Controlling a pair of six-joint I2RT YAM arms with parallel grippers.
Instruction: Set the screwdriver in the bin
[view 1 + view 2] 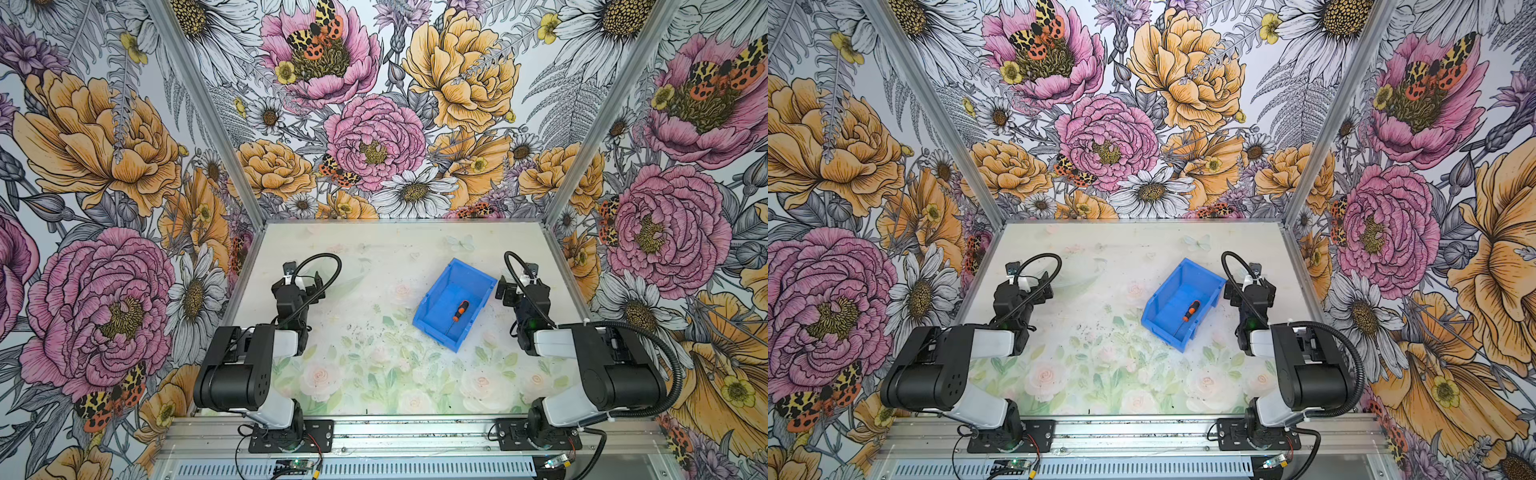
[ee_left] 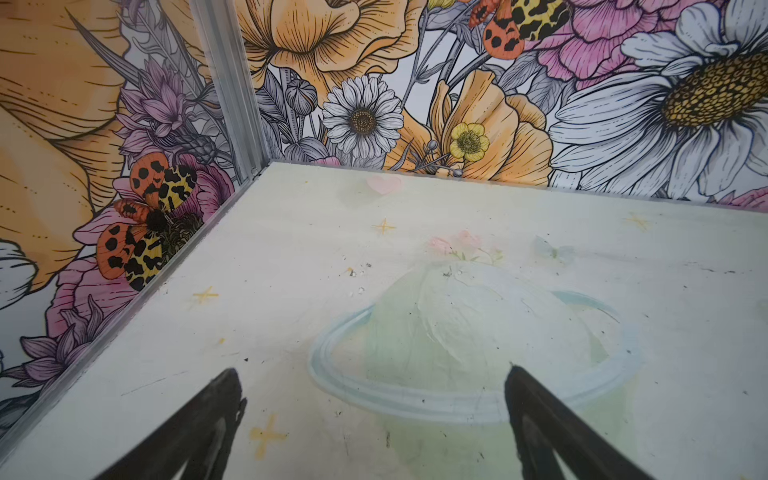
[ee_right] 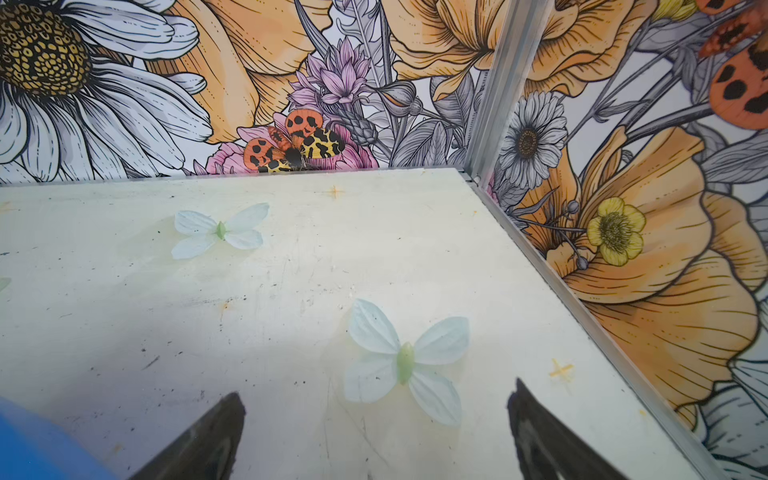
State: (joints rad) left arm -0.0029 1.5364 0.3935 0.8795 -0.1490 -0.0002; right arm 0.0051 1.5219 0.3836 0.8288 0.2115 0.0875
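**Floral booth check-in: screwdriver's in the bin, looks like job done**

Flowery tabletop (image 1: 374, 374) and loud flower wallpaper all round, so bear with me.

Starting right at the claws. The left gripper (image 2: 372, 370) has its jaws spread wide, with nothing between them but bare printed table. The right gripper (image 3: 376, 388) is the same deal, wide and empty, sitting over a faded butterfly print (image 3: 405, 361).

Just beside the right claw, on its inner side, is the bin (image 1: 438, 309). A blue corner of it pokes into the right wrist view. The screwdriver (image 1: 460, 311) lies flat on the bin floor, fully inside the walls. Its orange-and-black handle is the end nearer the right claw, and the thin shaft runs away toward the arm bases. All of that is well apart from the left claw, across the middle of the table.

So I'd call the task done. Nothing's left that I can see, except maybe the arms going home.

Room-wise, the right claw is the tight one, with the bin wall on one side and the metal side rail (image 3: 582, 307) near on the other. The left claw has open table on its inner side. Beyond both, clear surface runs out to the back edge and the corner posts
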